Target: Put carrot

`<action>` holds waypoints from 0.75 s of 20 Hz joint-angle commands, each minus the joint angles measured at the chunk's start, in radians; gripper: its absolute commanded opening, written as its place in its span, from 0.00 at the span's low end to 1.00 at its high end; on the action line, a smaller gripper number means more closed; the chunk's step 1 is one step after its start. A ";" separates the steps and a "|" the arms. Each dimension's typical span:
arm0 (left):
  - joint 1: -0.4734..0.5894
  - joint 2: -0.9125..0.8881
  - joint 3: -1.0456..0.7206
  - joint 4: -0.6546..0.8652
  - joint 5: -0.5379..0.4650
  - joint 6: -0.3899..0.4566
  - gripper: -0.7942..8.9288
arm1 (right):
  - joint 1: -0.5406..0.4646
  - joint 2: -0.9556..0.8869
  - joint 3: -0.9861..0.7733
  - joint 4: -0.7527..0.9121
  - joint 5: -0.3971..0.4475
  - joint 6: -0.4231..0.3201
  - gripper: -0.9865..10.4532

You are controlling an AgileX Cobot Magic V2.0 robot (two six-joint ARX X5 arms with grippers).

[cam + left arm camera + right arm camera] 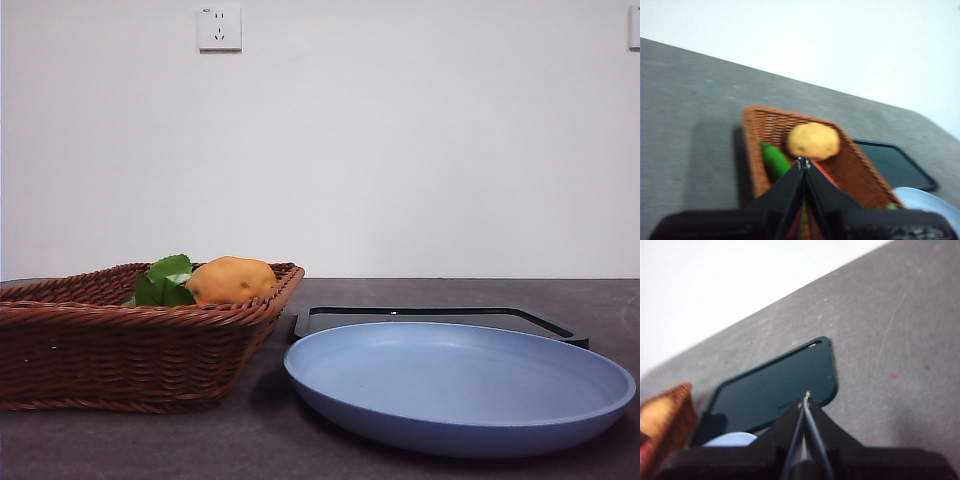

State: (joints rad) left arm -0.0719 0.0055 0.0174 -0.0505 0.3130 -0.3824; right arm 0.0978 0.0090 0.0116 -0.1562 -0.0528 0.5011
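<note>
Carrot [824,172] lay inside the brown wicker basket [100,340], its red-orange body showing in the left wrist view only as a short strip just beside the yellow-brown potato [813,141], the rest hidden behind the left tool [804,165]. Its long axis seemed to run along the basket's length, though which end pointed where could not be told from that strip; a green shape [774,159] lay next to it, too blurred to be sure of. In the front view the body was hidden by the basket wall, and only a bunch of green leaves [165,281] rose above the rim, touching the potato [231,280] on its left. The left tool hung short of the basket with its two black jaws pressed together, holding nothing. The right tool [805,402] was likewise closed tight and empty (its tips met in a thin line) short of a dark flat tray [775,387] on the grey counter [890,340]. A blue plate [458,385] stood on the counter just beside the basket, in front of the tray [440,318]. A white wall socket [219,27] sat high on the wall behind.
</note>
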 commanded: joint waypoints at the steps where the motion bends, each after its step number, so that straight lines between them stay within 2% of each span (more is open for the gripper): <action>1: 0.001 -0.003 -0.006 0.023 0.040 -0.072 0.09 | 0.001 -0.002 -0.003 0.011 -0.002 0.111 0.09; 3: 0.001 -0.001 0.014 0.008 0.032 -0.097 0.09 | 0.001 -0.002 -0.001 0.013 -0.027 0.111 0.09; 7: 0.002 0.053 0.094 -0.072 0.005 -0.094 0.09 | 0.001 0.018 0.029 0.006 -0.108 0.108 0.09; 11: 0.002 0.172 0.188 -0.126 0.006 -0.068 0.09 | 0.001 0.090 0.107 -0.061 -0.133 0.106 0.09; 15: 0.000 0.321 0.282 -0.135 0.022 -0.026 0.09 | 0.002 0.188 0.216 -0.163 -0.134 0.036 0.09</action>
State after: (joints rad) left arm -0.0719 0.3008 0.2802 -0.1886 0.3279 -0.4435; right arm 0.0978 0.1814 0.1997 -0.3115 -0.1844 0.5751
